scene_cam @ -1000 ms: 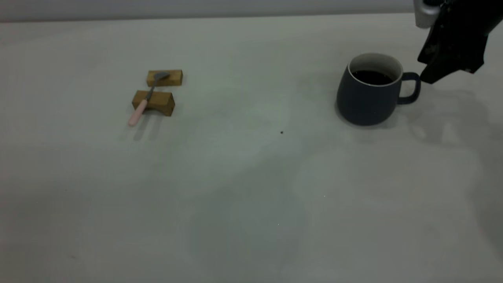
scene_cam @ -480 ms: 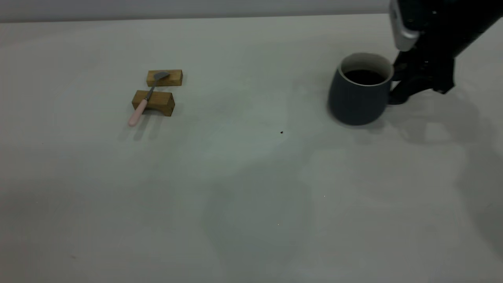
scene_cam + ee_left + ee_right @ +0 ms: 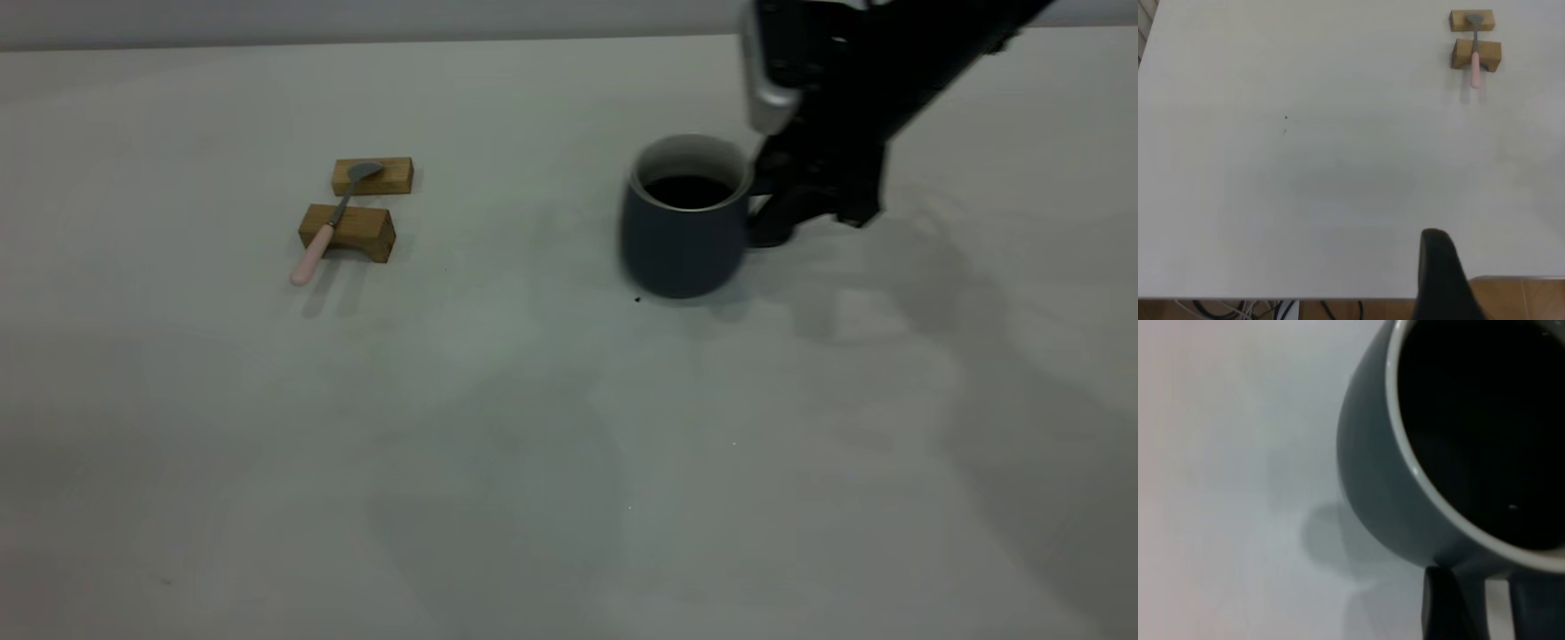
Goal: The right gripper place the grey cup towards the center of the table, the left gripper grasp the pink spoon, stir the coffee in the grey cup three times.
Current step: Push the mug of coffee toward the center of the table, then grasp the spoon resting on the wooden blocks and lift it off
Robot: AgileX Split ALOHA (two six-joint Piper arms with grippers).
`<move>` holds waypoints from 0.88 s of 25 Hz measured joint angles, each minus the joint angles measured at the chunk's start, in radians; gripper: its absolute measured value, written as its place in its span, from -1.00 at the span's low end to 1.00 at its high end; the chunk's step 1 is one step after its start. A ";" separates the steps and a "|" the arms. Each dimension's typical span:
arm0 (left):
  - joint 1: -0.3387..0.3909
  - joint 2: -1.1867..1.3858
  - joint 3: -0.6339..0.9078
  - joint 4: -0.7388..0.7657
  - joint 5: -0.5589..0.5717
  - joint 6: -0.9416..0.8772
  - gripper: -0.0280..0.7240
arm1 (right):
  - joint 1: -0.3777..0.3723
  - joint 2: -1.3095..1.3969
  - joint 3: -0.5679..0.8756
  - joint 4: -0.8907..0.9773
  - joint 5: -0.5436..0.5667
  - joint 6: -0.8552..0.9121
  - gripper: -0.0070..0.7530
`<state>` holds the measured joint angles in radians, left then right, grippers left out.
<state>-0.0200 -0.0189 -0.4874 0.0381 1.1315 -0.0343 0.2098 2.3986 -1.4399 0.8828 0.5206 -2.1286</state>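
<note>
The grey cup (image 3: 683, 236) stands a little right of the middle of the table (image 3: 533, 444), with dark coffee (image 3: 688, 190) inside. My right gripper (image 3: 770, 220) is part open around the cup's handle, which it hides in the exterior view. In the right wrist view the cup (image 3: 1391, 487) and coffee (image 3: 1485, 420) fill the right half of the frame, and a black finger (image 3: 1441, 607) lies against the handle. The pink spoon (image 3: 327, 228) rests across two wooden blocks at the left, also seen as the spoon (image 3: 1475, 59) in the left wrist view. Only one black finger (image 3: 1439, 273) of the left gripper shows, near the table's edge.
Two small wooden blocks (image 3: 373, 176) (image 3: 351, 233) carry the spoon, bowl on the far block, handle sticking out past the near one. A tiny dark speck (image 3: 637, 300) lies just in front of the cup. The table's near edge (image 3: 1338, 297) borders a wooden floor.
The right gripper closed in on the cup's handle and has moved the cup leftwards across the table. Spoon and blocks have not moved.
</note>
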 joint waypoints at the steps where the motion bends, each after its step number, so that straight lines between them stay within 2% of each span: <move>1: 0.000 0.000 0.000 0.000 0.000 0.000 0.43 | 0.017 0.007 -0.013 0.021 -0.001 0.000 0.17; 8: 0.000 0.000 0.000 0.000 0.000 0.000 0.43 | 0.113 0.066 -0.113 0.131 -0.009 0.000 0.17; 12: 0.000 0.000 0.000 0.000 0.000 0.000 0.43 | 0.121 0.068 -0.123 0.140 0.013 0.064 0.17; 15: 0.000 0.000 0.000 0.000 0.000 0.000 0.43 | 0.105 0.038 -0.123 0.073 0.071 0.241 0.17; 17: 0.000 0.000 0.000 0.000 0.000 0.000 0.43 | 0.085 -0.015 -0.123 -0.016 0.153 0.422 0.17; 22: 0.000 0.000 0.000 0.000 0.000 0.000 0.43 | 0.054 -0.222 -0.123 -0.286 0.489 0.943 0.17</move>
<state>-0.0200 -0.0189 -0.4874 0.0381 1.1315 -0.0343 0.2633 2.1762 -1.5632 0.5968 1.0099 -1.1855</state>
